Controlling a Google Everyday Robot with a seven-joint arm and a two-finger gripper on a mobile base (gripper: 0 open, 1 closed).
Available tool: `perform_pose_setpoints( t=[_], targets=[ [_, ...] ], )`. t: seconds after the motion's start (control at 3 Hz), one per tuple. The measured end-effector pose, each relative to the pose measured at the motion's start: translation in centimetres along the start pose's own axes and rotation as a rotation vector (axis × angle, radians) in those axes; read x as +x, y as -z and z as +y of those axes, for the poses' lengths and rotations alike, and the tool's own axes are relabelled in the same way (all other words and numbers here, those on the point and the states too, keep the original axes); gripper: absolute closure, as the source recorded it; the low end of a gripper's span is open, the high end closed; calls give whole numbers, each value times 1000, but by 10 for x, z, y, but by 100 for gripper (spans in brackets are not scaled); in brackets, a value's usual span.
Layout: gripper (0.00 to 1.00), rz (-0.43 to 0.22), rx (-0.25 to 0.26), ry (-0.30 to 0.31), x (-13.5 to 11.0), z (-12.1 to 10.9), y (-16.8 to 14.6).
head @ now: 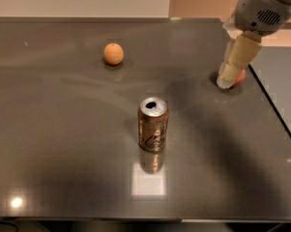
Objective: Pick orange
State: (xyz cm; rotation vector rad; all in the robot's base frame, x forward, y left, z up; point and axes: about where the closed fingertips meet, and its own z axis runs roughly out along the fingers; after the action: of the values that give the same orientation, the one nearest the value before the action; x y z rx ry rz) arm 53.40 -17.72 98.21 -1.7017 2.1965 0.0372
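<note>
The orange [113, 53] is a small round matte fruit on the dark grey table [63, 144], at the back left. My gripper [225, 79] hangs from the arm at the upper right, far to the right of the orange. Its cream-coloured fingers [239, 57] point down in front of the red apple [240, 77] and cover most of it. The gripper holds nothing that I can see.
An opened brown soda can [153, 124] stands upright in the middle of the table. The table's right edge [275, 110] runs close to the apple, with a second surface beyond it. A bright light reflection lies in front of the can.
</note>
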Motion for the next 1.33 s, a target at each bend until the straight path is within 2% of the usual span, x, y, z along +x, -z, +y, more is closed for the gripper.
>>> perform_pose_setpoints(
  t=[0.67, 1.0, 1.33],
  targets=[
    [0, -94, 37, 1, -71, -77, -53],
    [0, -152, 55, -8, -104, -95, -81],
    [0, -233, 54, -45, -133, -104, -106]
  ],
)
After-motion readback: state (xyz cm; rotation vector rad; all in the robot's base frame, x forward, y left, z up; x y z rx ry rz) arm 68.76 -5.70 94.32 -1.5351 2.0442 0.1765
